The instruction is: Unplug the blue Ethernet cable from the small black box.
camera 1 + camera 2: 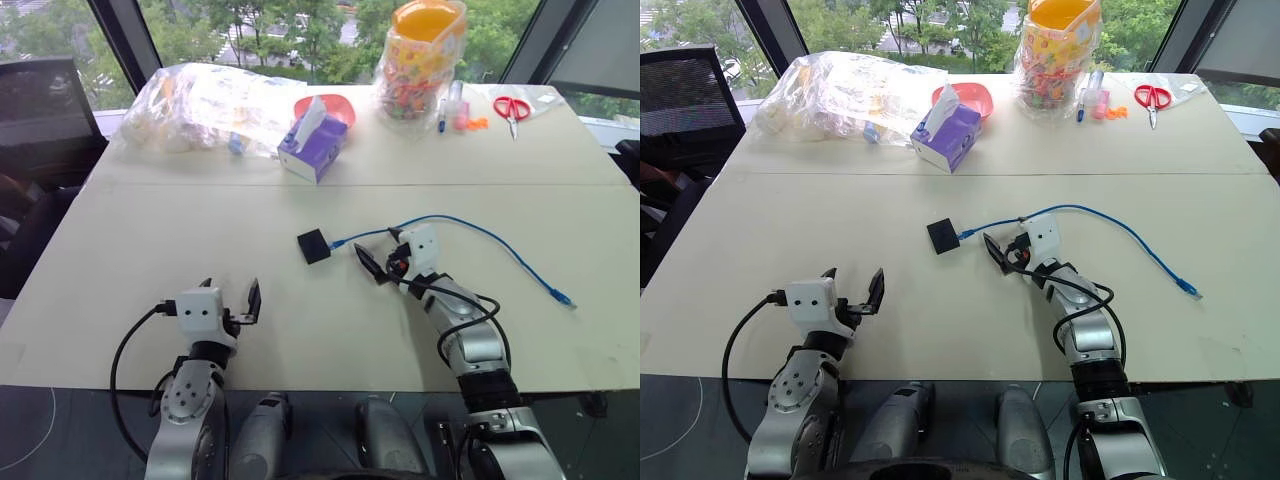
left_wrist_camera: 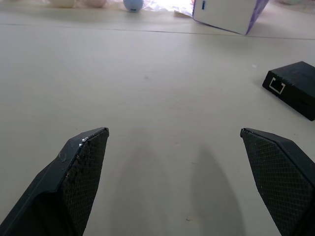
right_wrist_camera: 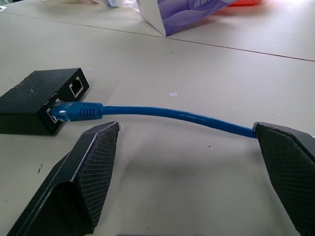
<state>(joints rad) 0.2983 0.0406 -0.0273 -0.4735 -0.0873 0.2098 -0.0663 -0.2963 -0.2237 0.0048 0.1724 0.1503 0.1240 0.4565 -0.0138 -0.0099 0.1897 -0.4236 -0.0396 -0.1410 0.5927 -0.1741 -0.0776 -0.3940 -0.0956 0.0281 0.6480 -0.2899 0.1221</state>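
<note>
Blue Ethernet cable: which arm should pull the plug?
Right. Its gripper has open jaws just short of the thin blue Ethernet cable by the small matte black box; the left gripper sits farther away.

I see a matt, smooth, pale table [image 1: 200, 220] top. The small black box [image 3: 34, 101] looks like matt plastic, lightly dusty. The blue Ethernet cable [image 3: 187, 118] has a smooth, slightly glossy jacket and a ribbed boot at its plug. My right gripper [image 3: 187, 182] has fingers [image 3: 88, 167] faced with black cross-hatched rubbery pads. By the far edge, the purple tissue box [image 1: 314, 150] looks like glossy card, beside a crinkled clear plastic bag [image 1: 200, 100].
</note>
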